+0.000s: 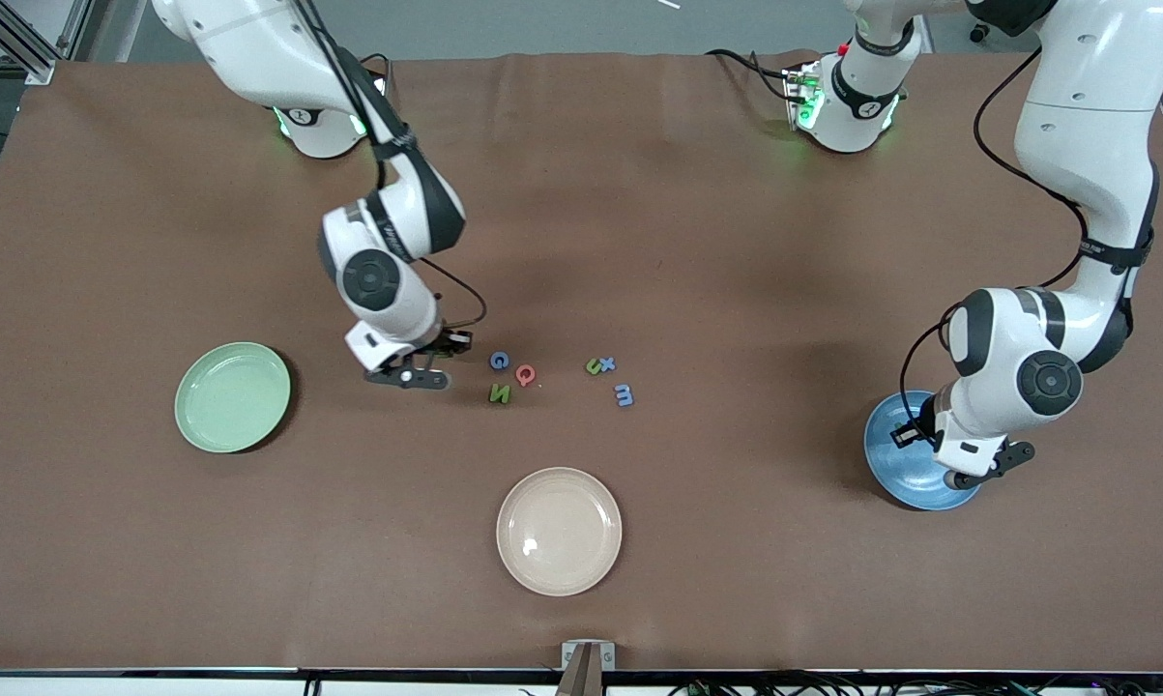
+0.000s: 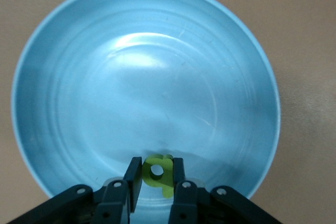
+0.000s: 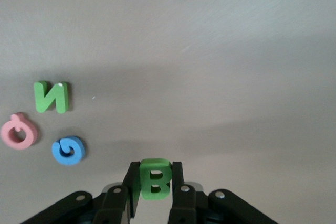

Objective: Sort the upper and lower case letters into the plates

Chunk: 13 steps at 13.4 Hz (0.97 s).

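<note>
Brown table (image 1: 697, 242), cream plate (image 1: 559, 531), grey floor along top edge

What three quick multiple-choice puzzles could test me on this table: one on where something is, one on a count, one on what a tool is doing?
1. The left tool is over which plate?
A. mint green plate
B. blue plate
C. cream plate

2. How many letters lie on the bare table?
A. three
B. six
C. eight

3. What is the right tool doing?
A. hanging open
B. resting in a plate
C. gripping the green B

Answers:
1. B: the left wrist view shows the blue plate filling the space under that tool, which holds the green p.
2. B: G, Q, N, u, x and m lie between the plates.
3. C: the green B sits between its fingers, over bare table.
</note>
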Each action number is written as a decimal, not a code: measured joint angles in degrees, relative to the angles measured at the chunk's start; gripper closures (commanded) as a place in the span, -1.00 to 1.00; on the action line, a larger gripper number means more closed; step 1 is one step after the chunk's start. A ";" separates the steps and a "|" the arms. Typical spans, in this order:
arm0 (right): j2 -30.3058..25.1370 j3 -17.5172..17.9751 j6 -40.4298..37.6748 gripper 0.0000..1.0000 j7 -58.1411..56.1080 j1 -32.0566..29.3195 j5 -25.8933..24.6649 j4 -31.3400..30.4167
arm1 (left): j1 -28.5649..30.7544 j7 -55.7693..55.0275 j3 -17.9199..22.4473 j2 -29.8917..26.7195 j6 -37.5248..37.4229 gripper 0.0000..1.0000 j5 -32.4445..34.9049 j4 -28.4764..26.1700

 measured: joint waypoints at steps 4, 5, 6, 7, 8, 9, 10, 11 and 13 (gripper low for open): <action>-8.18 -0.51 -7.74 0.64 -21.73 -13.46 -0.20 -0.28 | 0.01 0.07 -0.63 -0.33 0.13 -1.00 0.00 0.18; -8.56 -0.56 -8.03 0.64 -27.39 -17.30 -0.22 -0.49 | 0.04 -0.25 -1.57 -1.31 -1.13 -1.00 -0.02 0.41; -8.48 -0.61 -7.92 0.63 -33.34 -21.29 -0.26 -0.82 | 0.03 -1.18 -3.15 -2.68 -3.21 -1.00 -0.04 0.69; -8.27 -0.63 -7.49 0.61 -39.09 -25.06 -0.27 -1.18 | -0.03 -3.18 -5.11 -4.23 -5.17 -1.00 -0.05 0.87; -8.03 -0.63 -6.72 0.60 -43.93 -28.46 -0.27 -1.52 | -0.10 -6.36 -7.53 -5.64 -6.62 -1.00 -0.05 0.94; -7.84 -0.61 -5.71 0.60 -47.40 -31.25 -0.27 -2.09 | -0.28 -9.82 -10.03 -6.58 -7.47 -1.00 -0.05 0.93; -7.74 -0.60 -3.97 0.60 -49.47 -32.94 -0.27 -3.18 | -0.83 -12.87 -12.28 -6.91 -7.75 -1.00 -0.04 0.96; -7.55 -0.56 -1.52 0.60 -50.86 -33.74 -0.27 -4.63 | -2.09 -15.52 -13.84 -6.86 -7.72 -1.00 -0.05 1.12; -6.51 -0.28 4.80 0.60 -52.53 -33.89 -0.27 -8.20 | -7.43 -23.20 -14.77 -6.06 -7.60 -0.94 -0.05 2.97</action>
